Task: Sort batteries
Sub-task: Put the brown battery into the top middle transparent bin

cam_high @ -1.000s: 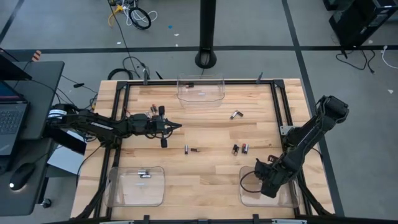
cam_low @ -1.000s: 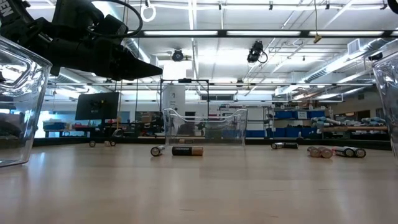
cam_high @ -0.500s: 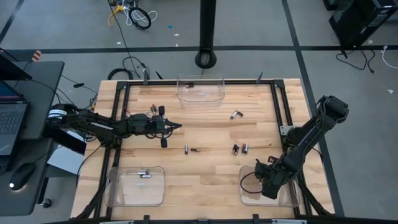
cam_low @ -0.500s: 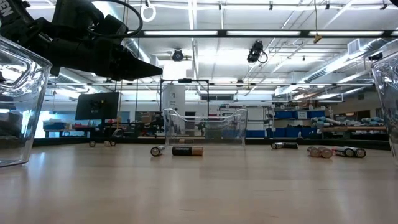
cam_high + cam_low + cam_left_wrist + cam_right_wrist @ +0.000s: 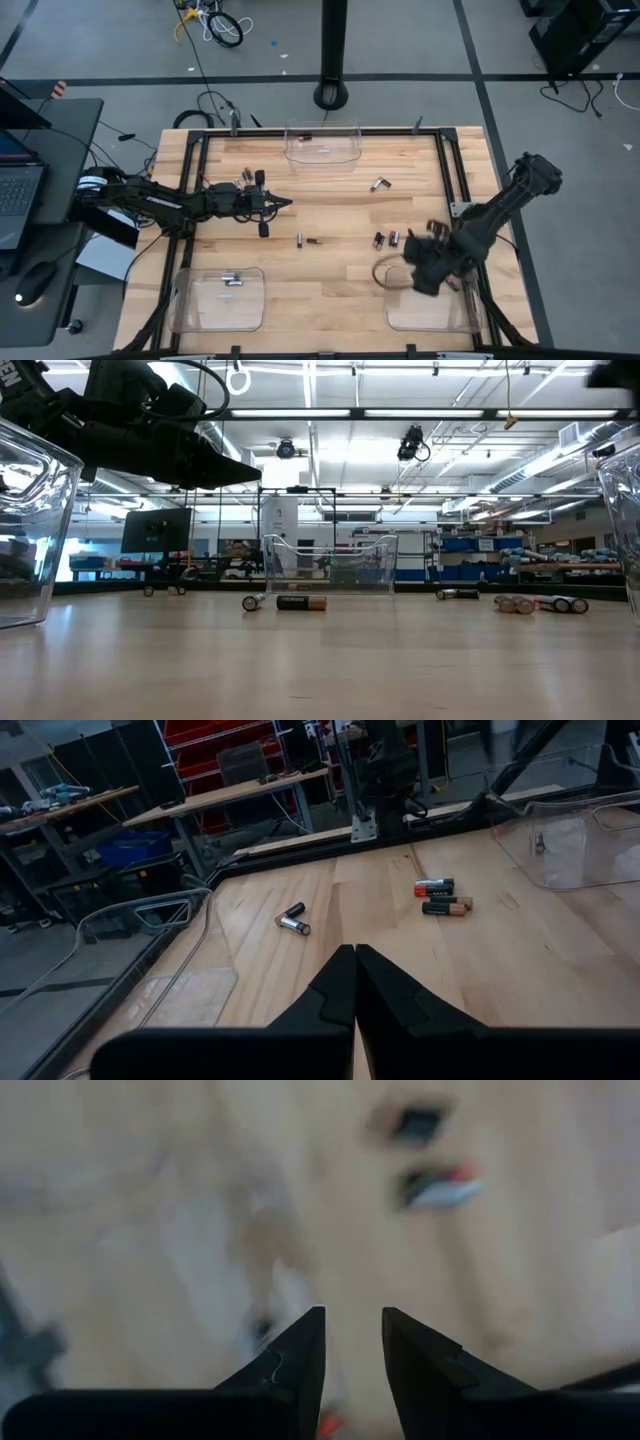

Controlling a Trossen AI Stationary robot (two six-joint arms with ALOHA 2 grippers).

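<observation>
Small batteries lie on their sides on the wooden table: two pairs (image 5: 386, 239) at mid right, a pair (image 5: 306, 241) in the middle, one (image 5: 378, 184) farther back and a few near the left gripper. My left gripper (image 5: 287, 203) hovers shut above the table's left half; its shut fingers (image 5: 354, 955) point at two battery groups (image 5: 293, 918) (image 5: 441, 895). My right gripper (image 5: 410, 252) hangs open just near-right of the mid-right pairs; its wrist view shows blurred batteries (image 5: 440, 1185) ahead of the gripper (image 5: 352, 1325).
Three clear bins stand on the table: one at the far edge (image 5: 322, 158) holding a battery (image 5: 306, 135), one at the near left (image 5: 190, 310) holding batteries (image 5: 232, 280), one at the near right (image 5: 430, 312). A black frame (image 5: 196, 170) rims the table.
My right gripper has risen from over the near right bin and swung toward the table's far-left, to beside the mid-right pairs of batteries; it is still moving and blurred. The left arm and all batteries have kept still.
</observation>
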